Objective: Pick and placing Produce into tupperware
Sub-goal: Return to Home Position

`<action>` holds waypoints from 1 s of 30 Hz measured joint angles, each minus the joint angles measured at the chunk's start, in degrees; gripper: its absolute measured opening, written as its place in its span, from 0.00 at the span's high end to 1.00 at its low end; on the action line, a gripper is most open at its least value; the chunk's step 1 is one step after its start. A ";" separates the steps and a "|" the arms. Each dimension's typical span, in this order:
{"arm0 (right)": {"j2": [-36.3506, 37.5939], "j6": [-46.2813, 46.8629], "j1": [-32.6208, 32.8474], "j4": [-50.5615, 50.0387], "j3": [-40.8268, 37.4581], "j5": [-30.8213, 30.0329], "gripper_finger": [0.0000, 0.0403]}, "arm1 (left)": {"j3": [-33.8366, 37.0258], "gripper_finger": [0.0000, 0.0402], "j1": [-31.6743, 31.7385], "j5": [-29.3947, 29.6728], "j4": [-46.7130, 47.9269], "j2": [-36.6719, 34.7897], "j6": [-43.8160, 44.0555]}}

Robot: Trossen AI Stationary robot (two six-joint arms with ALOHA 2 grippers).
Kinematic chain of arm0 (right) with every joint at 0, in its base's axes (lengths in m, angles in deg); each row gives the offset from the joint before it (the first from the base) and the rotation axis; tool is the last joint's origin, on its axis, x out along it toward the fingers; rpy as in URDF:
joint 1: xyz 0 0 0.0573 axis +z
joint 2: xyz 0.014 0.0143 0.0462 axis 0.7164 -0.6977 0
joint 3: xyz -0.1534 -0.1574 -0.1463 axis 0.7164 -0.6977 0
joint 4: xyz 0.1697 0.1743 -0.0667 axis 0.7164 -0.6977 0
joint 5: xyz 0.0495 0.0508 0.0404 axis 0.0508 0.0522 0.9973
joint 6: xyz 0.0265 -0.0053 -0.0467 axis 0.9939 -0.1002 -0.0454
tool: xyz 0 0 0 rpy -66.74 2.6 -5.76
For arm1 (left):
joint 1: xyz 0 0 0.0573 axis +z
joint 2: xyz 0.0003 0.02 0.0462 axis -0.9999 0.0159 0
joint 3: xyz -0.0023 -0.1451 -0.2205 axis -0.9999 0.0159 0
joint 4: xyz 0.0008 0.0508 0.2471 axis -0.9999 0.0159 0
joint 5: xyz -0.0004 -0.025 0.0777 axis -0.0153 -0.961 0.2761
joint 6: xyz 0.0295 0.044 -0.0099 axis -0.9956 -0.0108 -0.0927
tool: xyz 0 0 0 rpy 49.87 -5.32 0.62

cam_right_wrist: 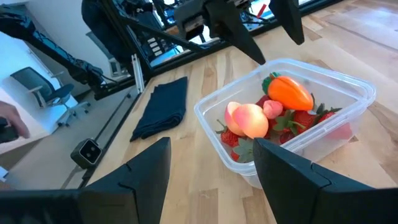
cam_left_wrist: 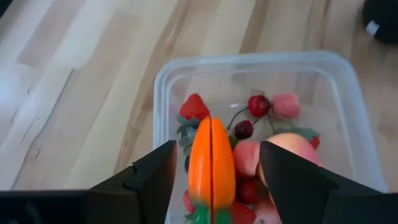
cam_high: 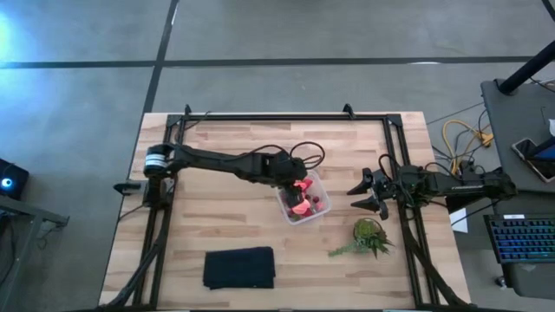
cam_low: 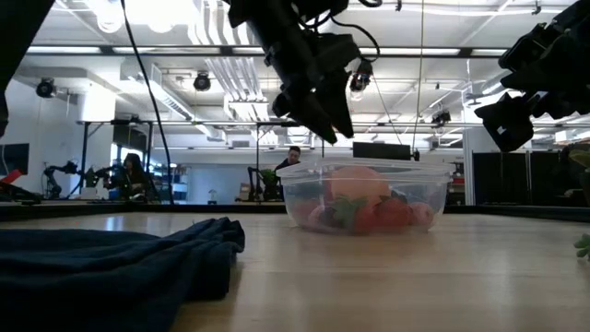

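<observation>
Evidently the tupperware (cam_high: 319,187) is loaded. It sits right of centre on the worktop (cam_high: 217,221), between the two arms. What remains is to withdraw the left arm (cam_high: 217,160) cleanly.

The left jaws hang just above the container's rim, spread wide and holding nothing. The low view shows their tips clear of the plastic. A good retreat, I judge, starts with a straight lift while the jaws stay apart, and only then a swing back toward the left edge. The carrot (cam_left_wrist: 211,158) rides high on the heap, directly under the jaws. A sideways move made too low could catch it or the rim, and so light a box would probably slide or tip.

Inside, the carrot lies on top, its green end toward the left wrist camera. Beside it rests the peach (cam_right_wrist: 249,119), with a smaller pink piece touching it. Strawberries (cam_left_wrist: 194,107) and dark cherries (cam_left_wrist: 258,104) fill the bottom. Nothing of the produce shows on the bare wood.

The right arm (cam_high: 451,184) waits near the worktop's right edge, and the right jaws are apart and empty, pointed at the container. A leafy plant (cam_high: 370,236) lies just in front of them, and a dark cloth (cam_high: 240,267) lies well apart near the front edge. Neither lies where the left arm would need to pass.
</observation>
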 joint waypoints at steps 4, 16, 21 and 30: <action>0.00 0.00 -0.01 0.01 0.00 0.00 0.46 | 0.00 0.42 -0.11 -0.02 -0.53 -1.60 0.03; 0.06 0.00 -0.01 0.04 0.00 0.00 0.46 | -0.81 0.40 -0.87 -0.35 -2.11 -17.58 17.15; 0.00 0.00 -0.01 0.08 0.00 0.01 0.46 | 0.42 0.40 -4.86 -4.49 -2.38 -23.22 7.16; 0.03 0.00 -0.01 0.03 0.00 0.00 0.46 | 19.57 0.40 -9.73 -4.44 -5.94 -33.71 13.20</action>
